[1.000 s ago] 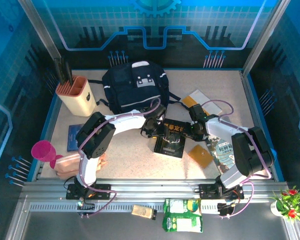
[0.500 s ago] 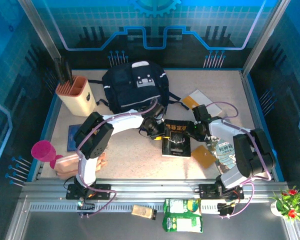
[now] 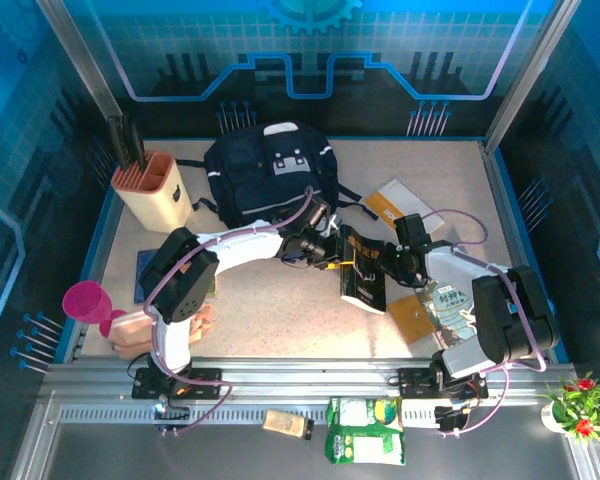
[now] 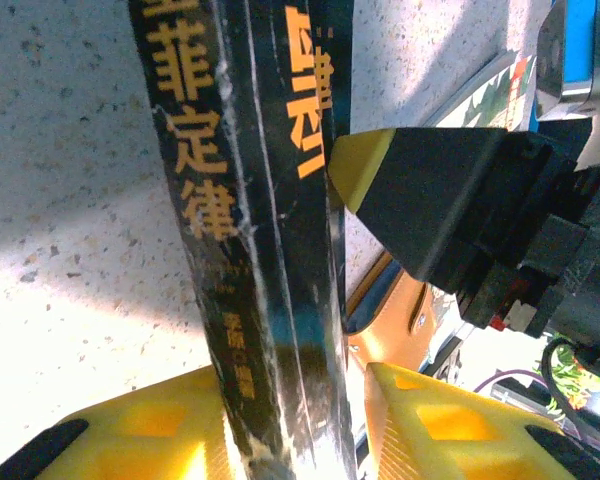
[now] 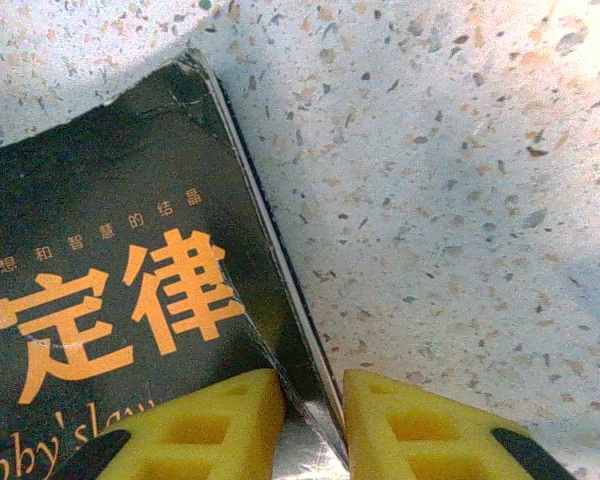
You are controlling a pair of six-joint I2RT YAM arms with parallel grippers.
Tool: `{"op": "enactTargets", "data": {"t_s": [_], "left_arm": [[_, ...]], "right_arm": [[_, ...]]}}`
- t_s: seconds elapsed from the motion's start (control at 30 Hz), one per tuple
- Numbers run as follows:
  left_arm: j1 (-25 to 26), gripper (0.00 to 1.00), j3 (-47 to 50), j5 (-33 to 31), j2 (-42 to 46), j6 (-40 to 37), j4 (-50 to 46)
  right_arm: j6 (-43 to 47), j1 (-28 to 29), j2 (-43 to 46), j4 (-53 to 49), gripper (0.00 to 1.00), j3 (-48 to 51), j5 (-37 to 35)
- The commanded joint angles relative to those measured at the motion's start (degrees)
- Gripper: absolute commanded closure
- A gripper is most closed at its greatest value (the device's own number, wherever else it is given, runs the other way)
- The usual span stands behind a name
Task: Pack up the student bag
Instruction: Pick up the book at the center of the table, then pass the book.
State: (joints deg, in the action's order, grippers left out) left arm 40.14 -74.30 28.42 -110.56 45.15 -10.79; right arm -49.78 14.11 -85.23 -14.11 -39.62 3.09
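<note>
The student bag (image 3: 268, 178), dark navy with white piping, lies at the back of the table. In front of it a black book with orange characters (image 3: 365, 280) stands tilted on its edge between my two grippers. My left gripper (image 3: 332, 248) is closing on the book's spine (image 4: 242, 220), one yellow finger (image 4: 145, 432) on each side. From the other side, my right gripper (image 3: 396, 262) pinches the cover's edge (image 5: 100, 300) between its yellow pads (image 5: 420, 425). In the left wrist view the right gripper's black finger (image 4: 430, 190) touches the cover.
A cream knife block (image 3: 152, 190) stands at the back left. A blue book (image 3: 143, 275) and a pink cup (image 3: 85, 300) lie at the left. An orange notebook (image 3: 410, 315), a magazine (image 3: 450, 300) and a white-orange booklet (image 3: 392, 200) lie at the right.
The black book lay flat a second ago; now it is tipped up on its edge and shifted right. My left gripper has narrowed onto its spine. The right gripper followed to the right.
</note>
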Motion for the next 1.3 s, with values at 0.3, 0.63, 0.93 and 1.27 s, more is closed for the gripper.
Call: {"op": "enactTargets", "data": {"t_s": [0.3,0.63,0.93,1.27], "left_arm": [[0.5,0.76,-3.2,1.9,-3.0,1.9,3.3],[-8.4,0.88,1.8,4.0,6.9,1.4,9.0],[-20.0,0.91,12.6,2.9,17.6,12.7,25.3],[-23.3,0.92,20.8,-6.7,21.0,28.8,41.2]], "right_arm": [[0.7,-1.4,0.8,-1.4,0.69,0.8,6.0],[-2.5,-2.2,9.7,3.7,0.33,-1.4,8.0],[-17.1,2.3,8.6,19.9,0.17,-4.0,13.8],[-33.9,13.1,1.1,42.8,0.00,-6.3,11.1]]}}
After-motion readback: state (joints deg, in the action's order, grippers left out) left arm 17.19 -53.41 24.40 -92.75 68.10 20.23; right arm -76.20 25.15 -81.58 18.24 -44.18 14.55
